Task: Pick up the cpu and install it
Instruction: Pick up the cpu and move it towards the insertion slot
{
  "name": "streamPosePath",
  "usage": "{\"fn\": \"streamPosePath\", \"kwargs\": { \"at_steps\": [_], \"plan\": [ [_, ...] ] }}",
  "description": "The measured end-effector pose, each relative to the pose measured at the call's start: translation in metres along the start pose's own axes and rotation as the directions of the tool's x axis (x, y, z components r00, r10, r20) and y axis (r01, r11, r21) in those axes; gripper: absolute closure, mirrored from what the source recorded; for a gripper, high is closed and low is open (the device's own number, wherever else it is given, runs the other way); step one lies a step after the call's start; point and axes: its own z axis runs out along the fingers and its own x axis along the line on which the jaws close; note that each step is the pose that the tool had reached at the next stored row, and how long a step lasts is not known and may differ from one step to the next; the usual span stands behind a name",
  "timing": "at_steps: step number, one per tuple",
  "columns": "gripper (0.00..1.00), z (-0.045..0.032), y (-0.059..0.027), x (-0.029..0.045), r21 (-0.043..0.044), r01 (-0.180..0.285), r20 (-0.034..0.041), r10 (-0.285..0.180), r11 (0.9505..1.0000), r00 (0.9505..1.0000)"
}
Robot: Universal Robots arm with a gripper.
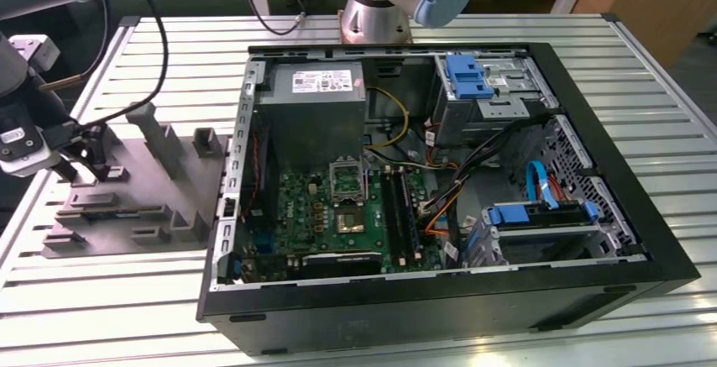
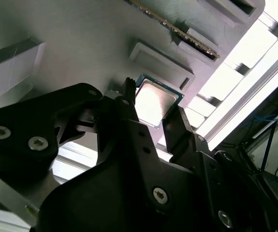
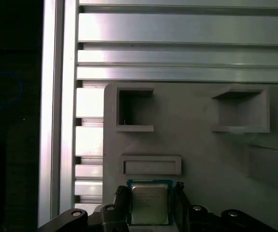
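Observation:
The cpu (image 3: 148,204) is a small square chip with a pale silvery top and a green rim, seen in both wrist views (image 2: 154,100). It lies at the grey moulded tray (image 3: 201,154), just beside a shallow raised block. My gripper (image 3: 150,195) straddles it, one black finger against each of two opposite edges, shut on the chip. The fingertips (image 2: 127,92) are level with the chip. In the exterior view my gripper (image 1: 90,161) is low over the tray (image 1: 123,207) at the exterior view's left.
An open black computer case (image 1: 448,174) lies on the slatted metal table (image 1: 67,300), with its green motherboard and socket (image 1: 348,180) exposed. Raised blocks and upright posts (image 1: 151,132) stand on the tray around my gripper. The arm's base (image 1: 375,10) is behind the case.

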Motion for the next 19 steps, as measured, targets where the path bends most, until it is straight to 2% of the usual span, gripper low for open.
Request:
{"fn": "streamPosePath", "kwargs": {
  "at_steps": [8, 19],
  "plan": [
    [0.53, -0.0048, 0.0002, 0.0, 0.0, 0.0, -0.0001, 0.0, 1.0, 1.0],
    [0.53, -0.0152, 0.0006, 0.0, 0.0, 0.0, -0.0001, 0.0, 1.0, 1.0]
  ]
}}
